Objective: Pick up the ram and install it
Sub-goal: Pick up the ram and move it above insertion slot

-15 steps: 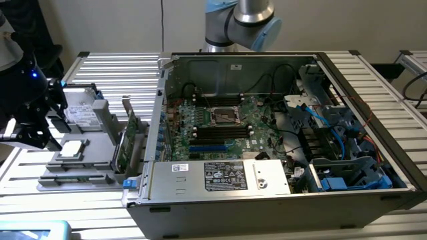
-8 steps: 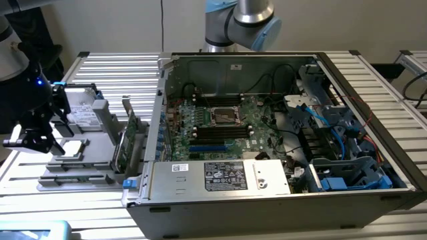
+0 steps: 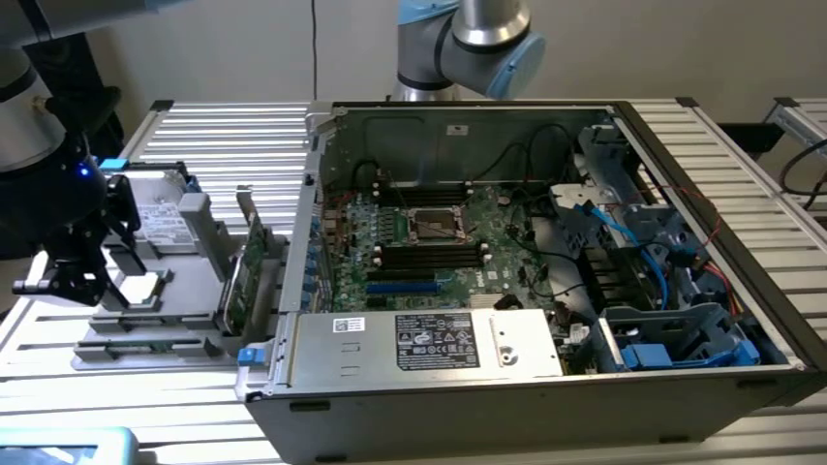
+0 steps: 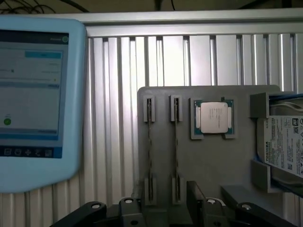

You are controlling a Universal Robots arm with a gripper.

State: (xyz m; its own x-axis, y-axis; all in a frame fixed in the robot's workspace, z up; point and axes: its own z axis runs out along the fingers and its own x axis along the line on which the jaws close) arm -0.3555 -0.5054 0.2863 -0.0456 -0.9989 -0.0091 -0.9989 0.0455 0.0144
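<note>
Ram: 2 thin sticks on edge in side-by-side slots of the gray tray, untouched. Claw hangs just over that tray at the exterior view's left, fingers spread, gripping nothing. Processor chip & hard drive sit in the same tray. Open computer case stands to the tray's right, motherboard facing up.

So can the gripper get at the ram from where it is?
Probably yes. The gripper hangs open above the tray, and the two ram sticks stand on edge in its holders with nothing over them. The chip and drive sit apart from them.
</note>
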